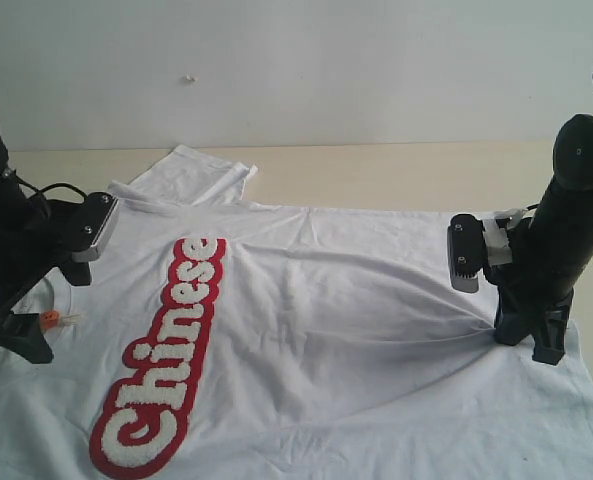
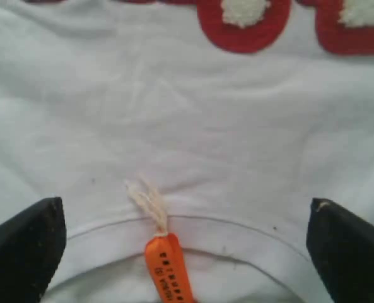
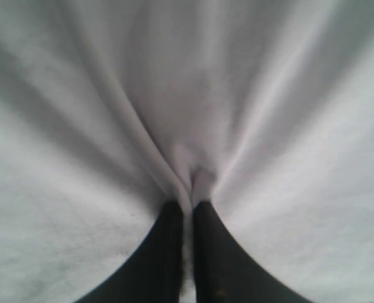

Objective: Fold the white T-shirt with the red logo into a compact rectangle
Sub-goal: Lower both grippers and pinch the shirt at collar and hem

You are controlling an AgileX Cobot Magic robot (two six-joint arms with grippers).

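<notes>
Matt cloth T-shirt (image 1: 356,330) (fuzzy logo (image 1: 168,350))

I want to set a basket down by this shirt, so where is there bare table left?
Bare table shows mainly as the strip between the far edge of the white T-shirt and the wall, beside the sleeve. Both ends are crowded: the open left gripper is at the collar, and the right gripper pinches the fabric.
</notes>
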